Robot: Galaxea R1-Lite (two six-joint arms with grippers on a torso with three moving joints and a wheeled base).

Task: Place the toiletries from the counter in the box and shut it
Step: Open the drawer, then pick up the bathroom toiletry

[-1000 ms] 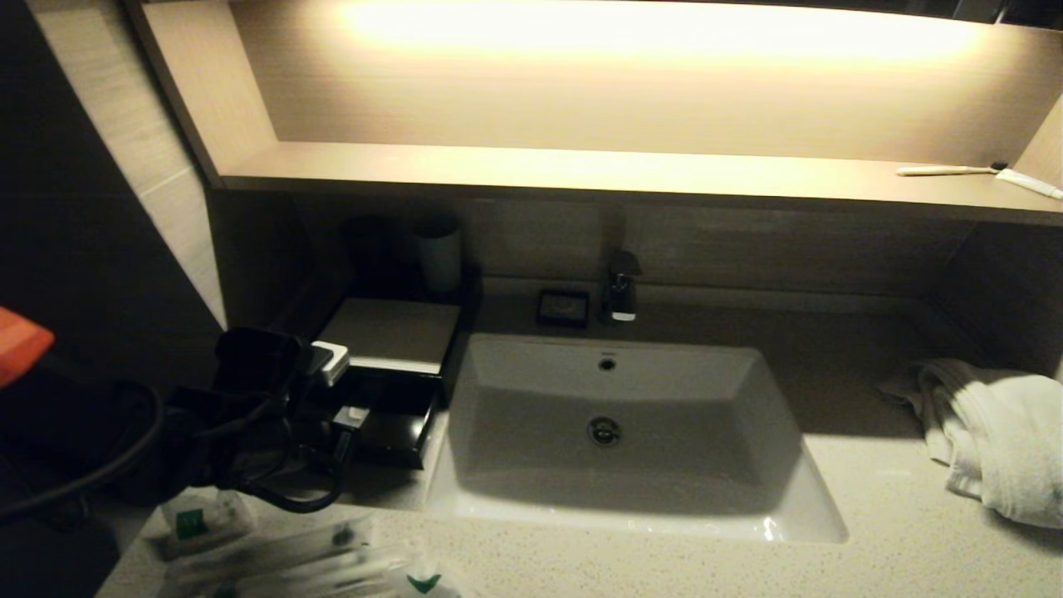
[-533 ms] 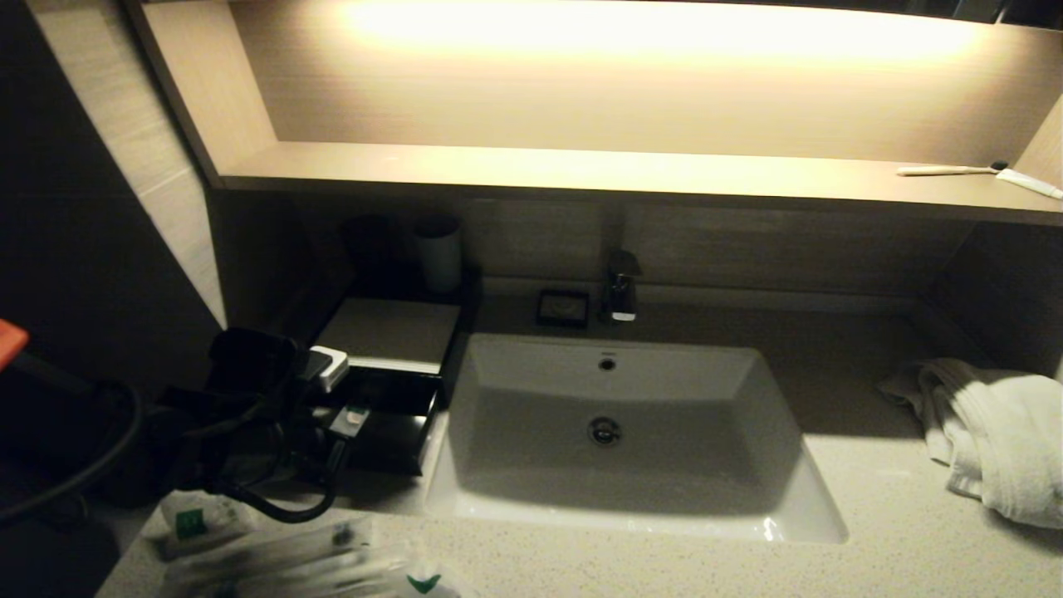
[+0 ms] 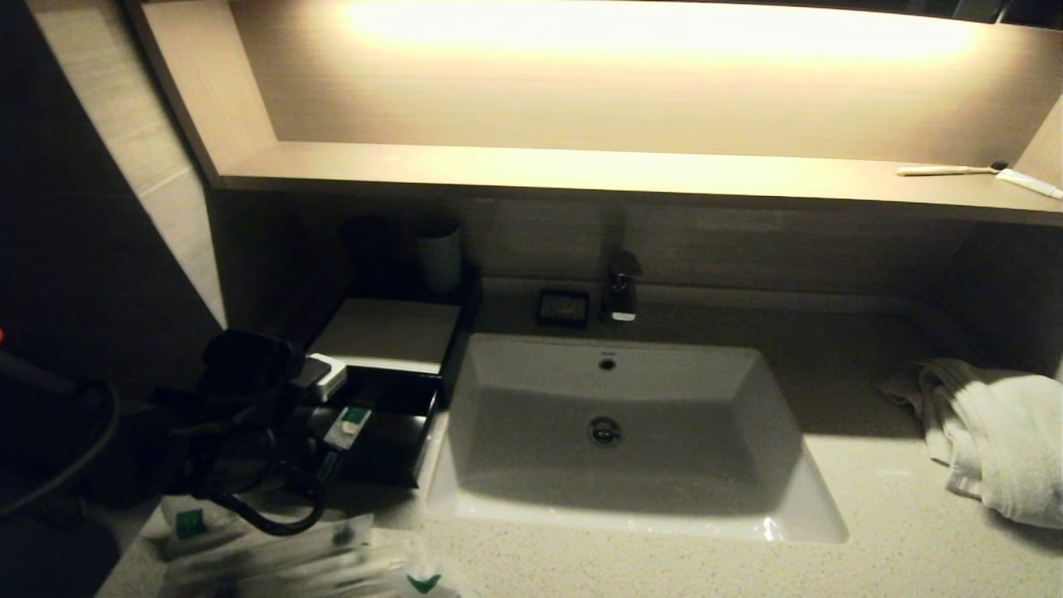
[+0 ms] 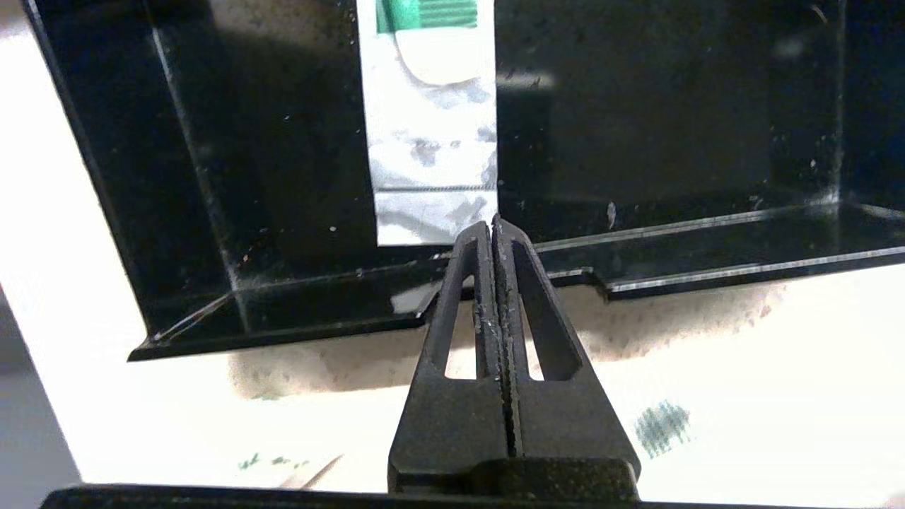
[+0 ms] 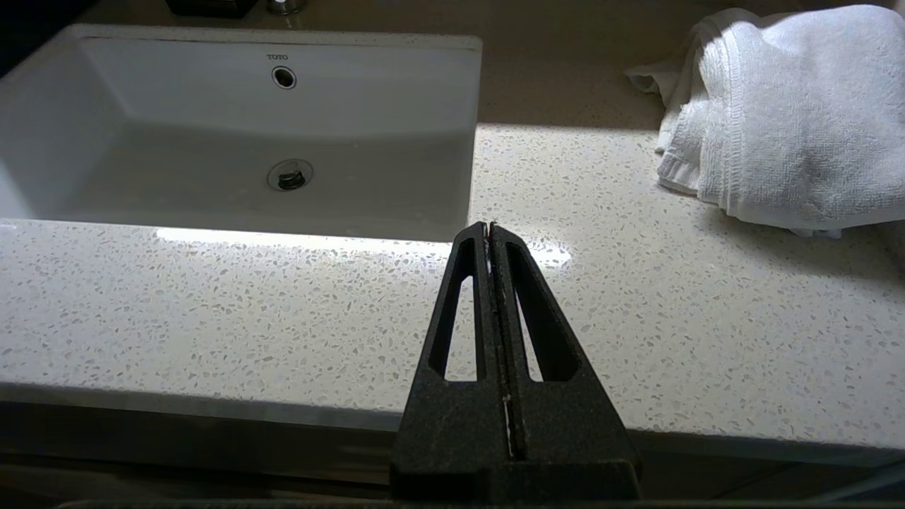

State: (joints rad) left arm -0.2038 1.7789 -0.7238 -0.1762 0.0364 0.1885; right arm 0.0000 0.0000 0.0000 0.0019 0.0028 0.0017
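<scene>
The black box with its cream top (image 3: 390, 332) stands left of the basin, and its drawer (image 3: 390, 453) is slid out toward the front of the counter (image 3: 872, 540). My left gripper (image 3: 332, 433) (image 4: 491, 223) is shut, its tips at the notch in the drawer's front wall (image 4: 672, 272). One sachet with a green mark (image 3: 353, 417) (image 4: 435, 141) lies in the drawer just past the tips. More wrapped toiletries lie at the counter's front left: a green-marked sachet (image 3: 199, 522) and slim sticks (image 3: 282, 556). My right gripper (image 5: 490, 226) is shut on nothing, over the counter's front edge right of the basin.
The white basin (image 3: 614, 498) fills the middle, with the faucet (image 3: 621, 291) and a small black dish (image 3: 563, 307) behind it. A cup (image 3: 438, 253) stands behind the box. A white towel (image 3: 996, 440) (image 5: 792, 113) lies at the right. A toothbrush (image 3: 947, 170) and tube (image 3: 1030, 183) rest on the lit shelf.
My left gripper has drawn back toward the counter's front, and the drawer has slid further out with it. More of the sachet with its green mark now shows.
</scene>
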